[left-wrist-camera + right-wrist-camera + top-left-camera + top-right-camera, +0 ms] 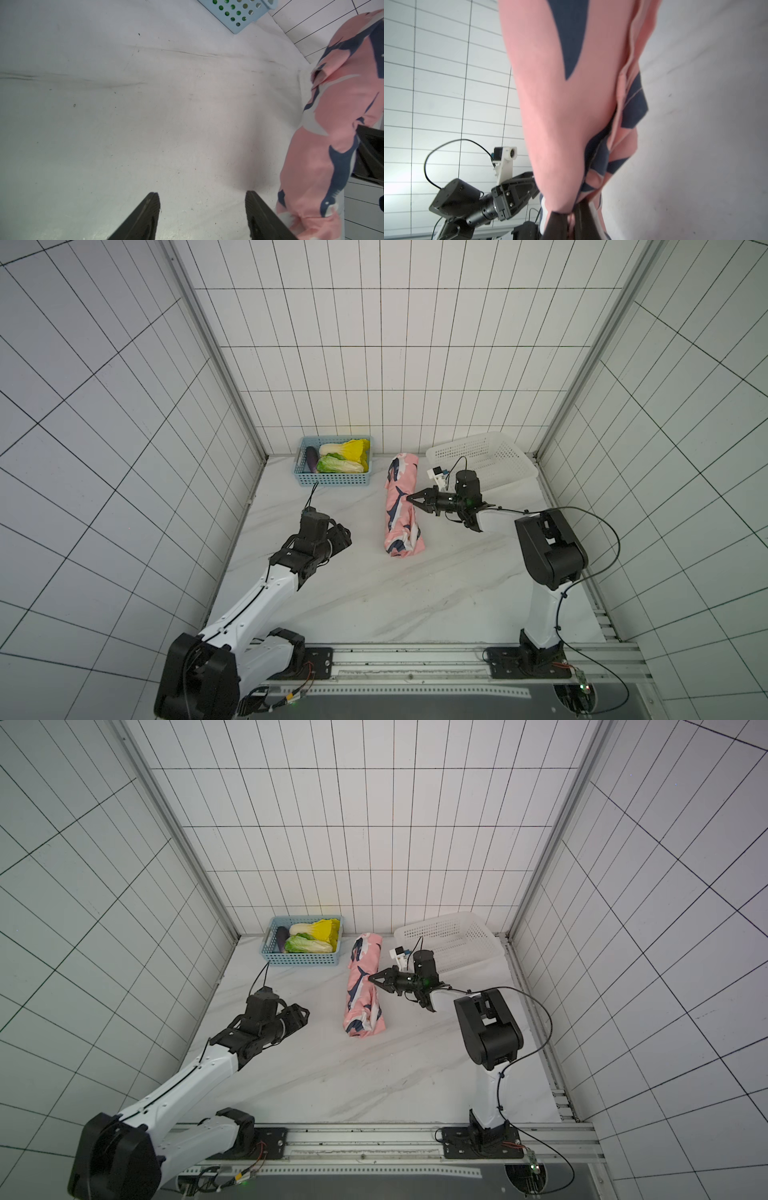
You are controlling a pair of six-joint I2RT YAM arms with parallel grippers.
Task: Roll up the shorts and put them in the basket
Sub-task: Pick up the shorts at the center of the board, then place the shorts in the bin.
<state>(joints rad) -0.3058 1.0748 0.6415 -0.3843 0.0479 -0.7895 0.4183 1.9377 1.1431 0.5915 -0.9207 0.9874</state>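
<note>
**Q:** Where are the shorts (pixel 401 506)?

**A:** At the centre of both top views, held above the table (pixel 374 593). They are in a tight roll between the blue basket (pixel 332 480) and the white basket (pixel 513 470).

**Q:** Gripper status?

**A:** The right gripper (pixel 411 498) has its fingers (pixel 584 224) closed, pinching the roll's right edge at mid-length. The left gripper (pixel 348 536) has its fingers (pixel 145 216) wide apart and empty, well left of the roll.

**Q:** Which step, and what comes next?

**A:** Rolling appears complete, so the step in hand is judged to be lifting and carrying the roll. Carry the roll to the white basket, then open the right fingers. Do not drag the flap, or the roll may unwind.
</note>
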